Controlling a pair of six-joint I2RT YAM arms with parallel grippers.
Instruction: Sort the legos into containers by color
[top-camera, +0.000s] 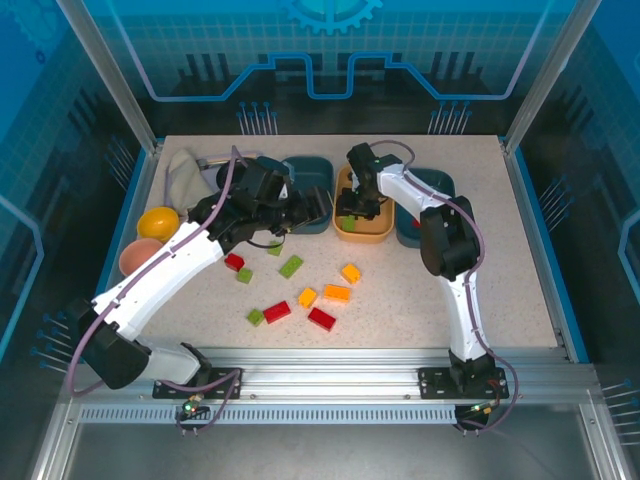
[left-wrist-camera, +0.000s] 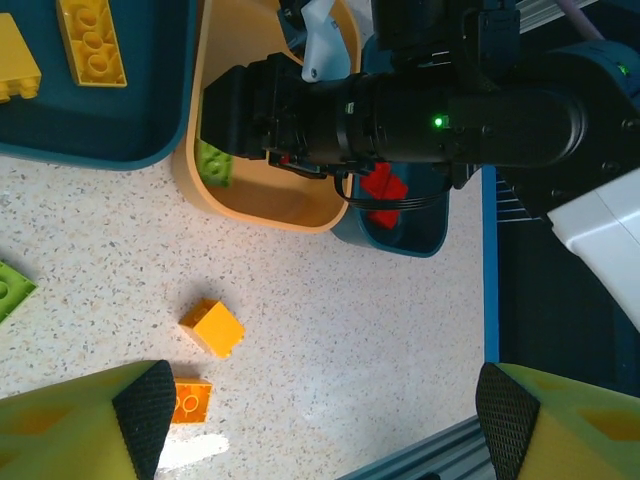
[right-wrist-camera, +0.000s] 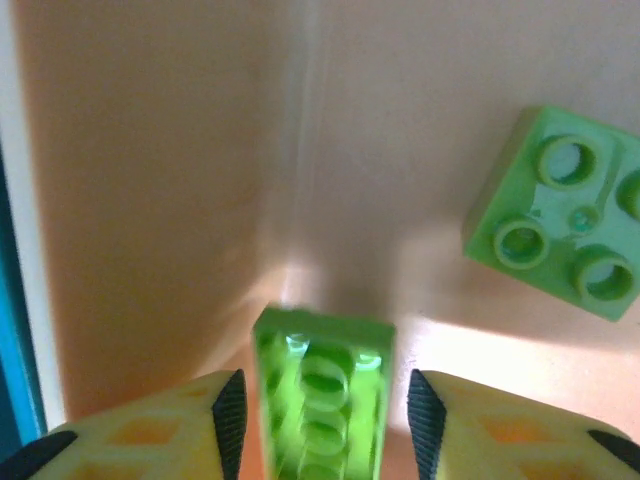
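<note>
Right hand (right-wrist-camera: 320, 415) parted inside orange-tan tray (right-wrist-camera: 150, 200), green brick (right-wrist-camera: 320, 375) loose between pads (right-wrist-camera: 229, 415). Left hand (left-wrist-camera: 325, 405) spread, empty. Risk: brick snagged by pad, lifted back out.

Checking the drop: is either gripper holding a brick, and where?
Left gripper is empty. Right gripper pads flank a green brick along its sides, slim gaps showing; seemingly not gripped.

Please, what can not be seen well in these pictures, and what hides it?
Top view: the left arm covers much of the left teal tray, hiding its contents.
Top view: the right arm covers part of the right teal tray.
Left wrist view: the red legos sit partly behind the right arm.
Right wrist view: the lower green lego is cut off by the bottom edge.
</note>
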